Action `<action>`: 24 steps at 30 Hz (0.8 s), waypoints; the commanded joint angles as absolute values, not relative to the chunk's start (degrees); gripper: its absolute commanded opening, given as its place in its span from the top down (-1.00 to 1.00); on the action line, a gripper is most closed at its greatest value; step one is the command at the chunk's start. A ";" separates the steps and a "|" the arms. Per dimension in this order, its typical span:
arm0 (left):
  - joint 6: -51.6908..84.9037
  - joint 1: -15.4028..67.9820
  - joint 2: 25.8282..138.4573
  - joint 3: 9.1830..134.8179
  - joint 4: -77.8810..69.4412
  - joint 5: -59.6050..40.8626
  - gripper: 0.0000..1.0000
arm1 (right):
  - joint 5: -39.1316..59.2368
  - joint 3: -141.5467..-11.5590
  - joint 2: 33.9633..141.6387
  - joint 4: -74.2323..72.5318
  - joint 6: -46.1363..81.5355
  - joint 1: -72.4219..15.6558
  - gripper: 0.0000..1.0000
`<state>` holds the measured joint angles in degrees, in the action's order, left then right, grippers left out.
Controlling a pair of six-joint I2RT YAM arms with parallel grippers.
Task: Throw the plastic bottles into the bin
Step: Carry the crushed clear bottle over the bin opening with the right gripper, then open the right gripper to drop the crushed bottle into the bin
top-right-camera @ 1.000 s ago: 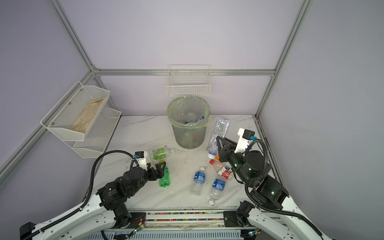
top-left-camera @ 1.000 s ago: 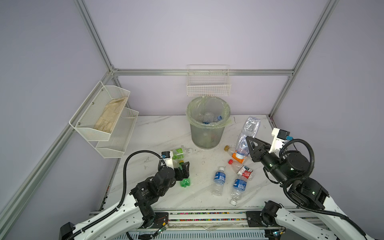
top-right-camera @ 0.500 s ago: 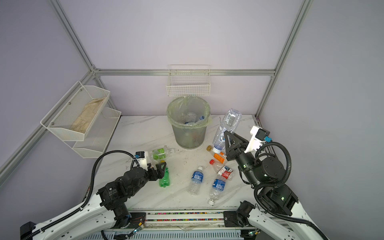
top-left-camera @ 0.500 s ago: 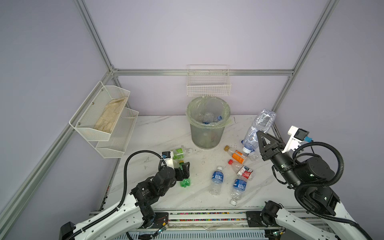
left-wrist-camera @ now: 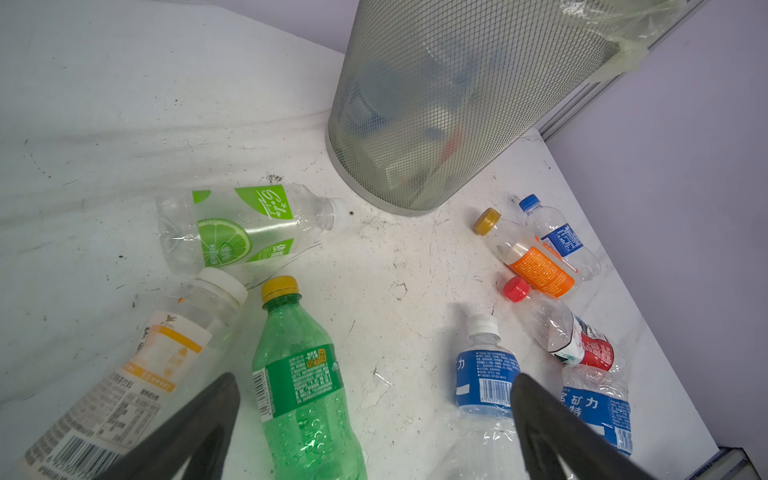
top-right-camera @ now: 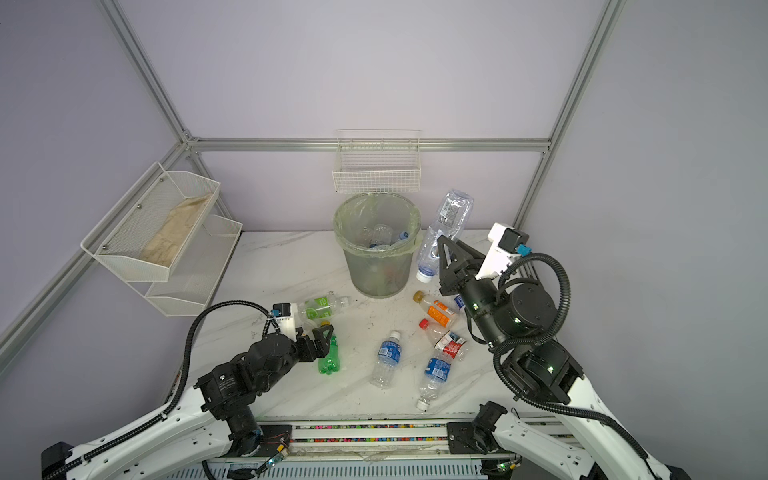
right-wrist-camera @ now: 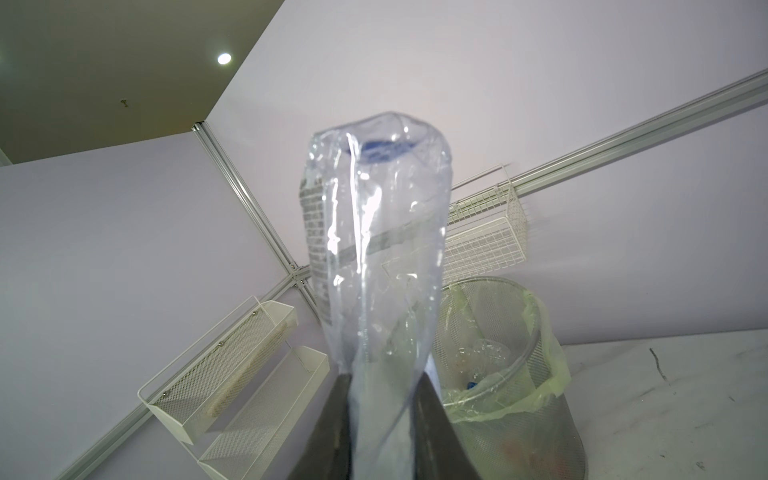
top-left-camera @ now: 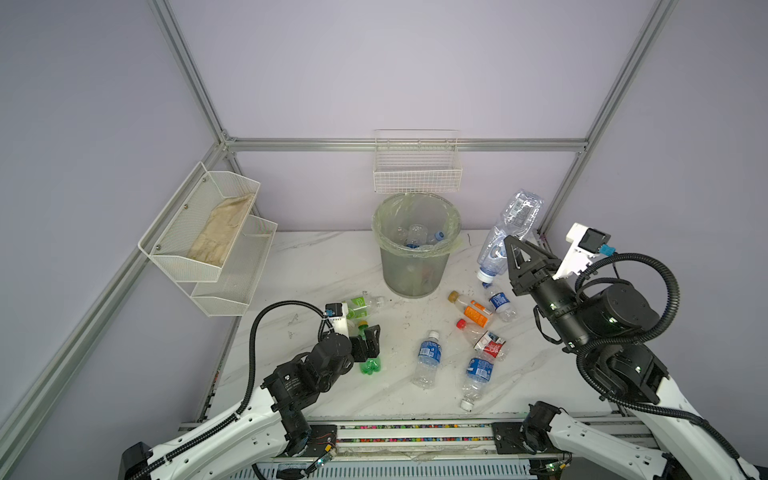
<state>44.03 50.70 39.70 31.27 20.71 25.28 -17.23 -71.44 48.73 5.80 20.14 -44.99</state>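
Right gripper (top-left-camera: 510, 251) pinches a large clear water bottle (top-left-camera: 518, 216): thin crinkled plastic, squashed flat, cap down, aloft just right of the grey mesh bin (top-left-camera: 415, 272). Left gripper (left-wrist-camera: 374, 384) spread wide over the green soda bottle (left-wrist-camera: 305, 390).

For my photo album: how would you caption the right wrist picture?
Right gripper clamping a crumpled clear bottle, held up beside the bag-lined mesh bin.

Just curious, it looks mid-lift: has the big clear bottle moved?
Yes. The big clear bottle, clamped in the right gripper, has risen beside the bin, staying on its right.
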 commanded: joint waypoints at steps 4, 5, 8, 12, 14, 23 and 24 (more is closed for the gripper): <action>45.26 50.82 37.58 31.74 20.06 24.18 -1.00 | -19.18 -80.77 63.08 0.73 14.76 -44.82 1.00; 45.36 50.81 37.37 31.82 20.12 23.97 -1.00 | -19.41 -82.54 65.73 0.62 14.00 -44.82 1.00; 45.68 50.81 36.84 31.99 20.47 23.30 -0.99 | -20.65 -89.72 76.28 1.38 12.28 -43.63 1.00; 46.05 50.85 36.32 32.76 21.21 22.29 -1.00 | -16.06 -100.99 90.86 8.79 13.42 -38.81 -0.09; 46.19 50.81 35.83 33.22 21.90 21.81 -1.00 | -17.62 -106.51 95.44 13.79 14.55 -37.92 -0.93; 46.45 50.82 33.10 32.77 23.60 22.02 -1.00 | -16.34 -100.71 85.72 10.49 15.11 -38.11 -0.95; 46.32 50.87 33.51 33.02 23.55 21.90 -1.00 | -16.60 -99.57 83.90 10.15 15.12 -38.10 -0.95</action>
